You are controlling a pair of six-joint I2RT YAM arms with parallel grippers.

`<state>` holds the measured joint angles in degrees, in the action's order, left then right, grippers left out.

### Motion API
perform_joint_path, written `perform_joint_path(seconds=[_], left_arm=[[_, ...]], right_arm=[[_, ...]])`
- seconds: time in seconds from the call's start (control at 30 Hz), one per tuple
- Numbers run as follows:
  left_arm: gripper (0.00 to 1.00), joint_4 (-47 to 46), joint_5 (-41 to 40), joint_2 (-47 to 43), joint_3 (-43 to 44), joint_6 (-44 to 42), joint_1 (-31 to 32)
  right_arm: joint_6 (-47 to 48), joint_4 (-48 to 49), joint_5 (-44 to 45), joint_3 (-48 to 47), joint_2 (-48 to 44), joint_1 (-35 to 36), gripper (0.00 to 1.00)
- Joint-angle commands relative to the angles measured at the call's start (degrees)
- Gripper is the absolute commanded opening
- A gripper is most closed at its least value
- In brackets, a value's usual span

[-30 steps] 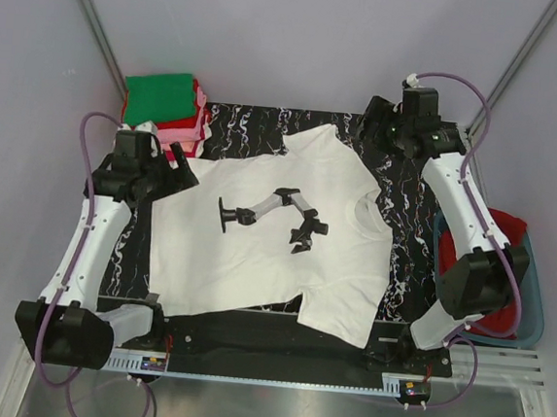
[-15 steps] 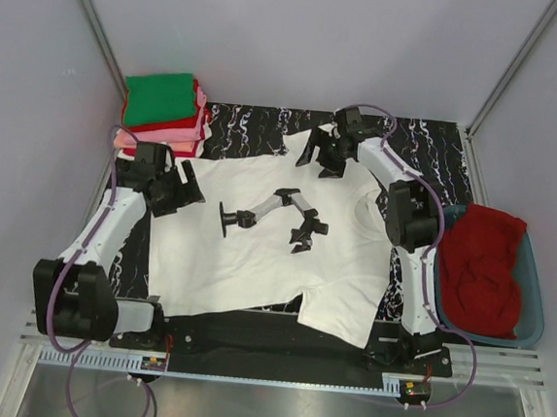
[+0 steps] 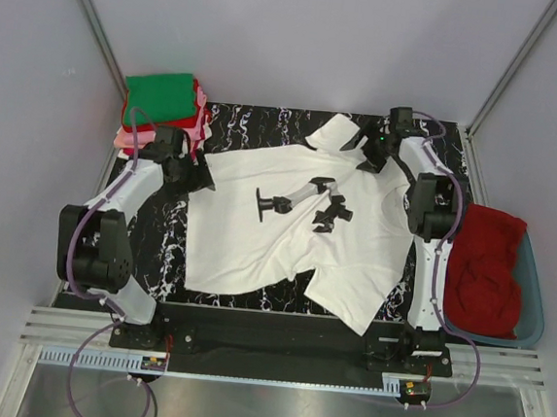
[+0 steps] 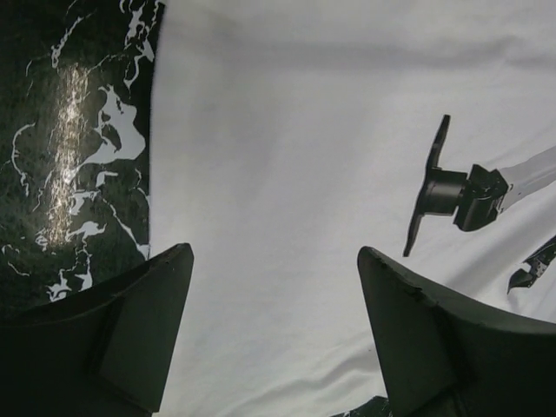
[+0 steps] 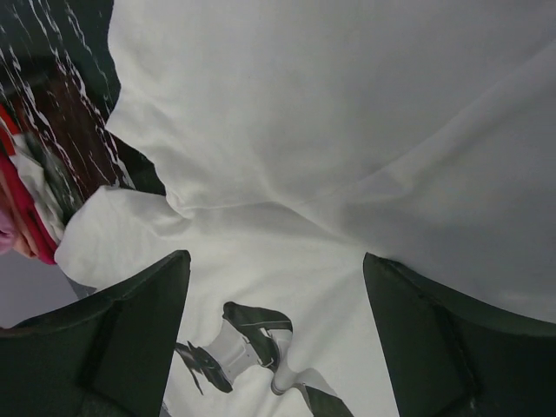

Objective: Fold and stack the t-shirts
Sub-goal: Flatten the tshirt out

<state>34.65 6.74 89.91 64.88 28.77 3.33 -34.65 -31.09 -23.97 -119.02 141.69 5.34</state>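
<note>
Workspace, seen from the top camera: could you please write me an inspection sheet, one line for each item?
Surface: black marbled mat, largely covered by the spread shirt.
Job's things: white t-shirt with black print, spread flat and unfolded; folded stack, green on top, at the far left corner; red cloth, perhaps another shirt, in the tub.
Clutter: blue tub at the right edge.
Grippers: left gripper and right gripper both open over the white t-shirt, holding nothing.
Cables: purple cables loop along both arms.
Surroundings: grey walls; metal frame posts and rails along the sides and front.
</note>
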Motion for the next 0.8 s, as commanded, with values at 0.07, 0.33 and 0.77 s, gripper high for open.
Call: perform_joint_path(seconds=[0.07,0.33,0.77], left_arm=[[0.81,-2.66,-2.26,4.92,7.01,0.49,1.85],[0.8,-2.58,-2.79,12.3,12.37,0.67,5.8],[0.78,-3.9,-4.89,6.35,1.84,4.97,17.58]], right_arm=[[0.99,0.07,3.49,6.43,1.66,-4.99,0.89],[2.13,-2.48,2.44,6.34,0.44,-4.9,0.9],[7.75,-8.98,-2.68,8.94,-17.54,-1.48,0.93]])
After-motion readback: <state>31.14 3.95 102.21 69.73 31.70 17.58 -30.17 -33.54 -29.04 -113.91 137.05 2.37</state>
